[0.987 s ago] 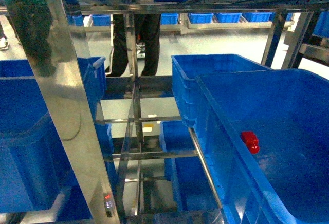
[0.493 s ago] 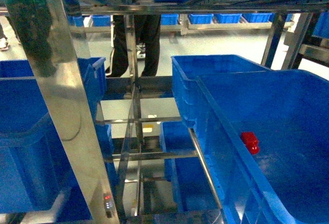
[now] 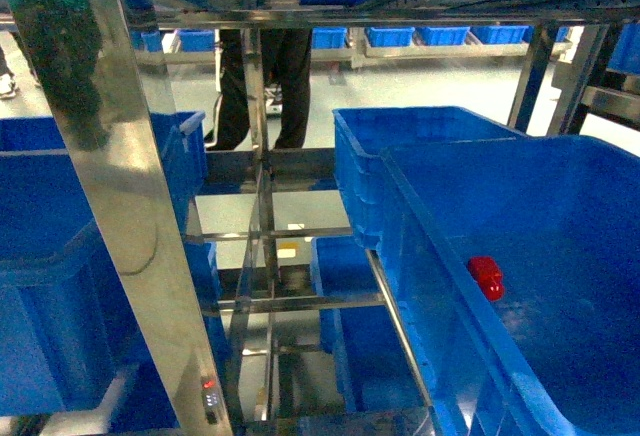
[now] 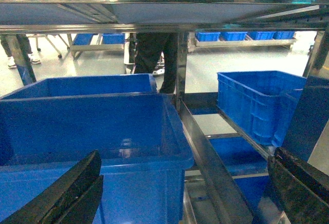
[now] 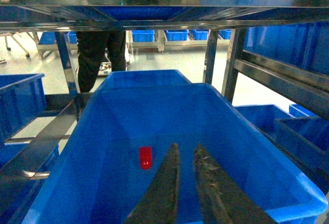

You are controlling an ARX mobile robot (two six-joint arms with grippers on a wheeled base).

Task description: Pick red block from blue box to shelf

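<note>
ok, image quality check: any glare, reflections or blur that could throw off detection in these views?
Head view: the shelf post mirrors its surroundings, and the red block is soft-edged. Left wrist view: left gripper fingers are dark, blurred shapes at the bottom corners. Right wrist view: the block is small but distinct in the blue box; right gripper fingers look nearly closed.

Glossy red block [image 3: 487,277], smooth plastic blue box [image 3: 560,196], mirror-polished steel shelf [image 3: 120,186].
</note>
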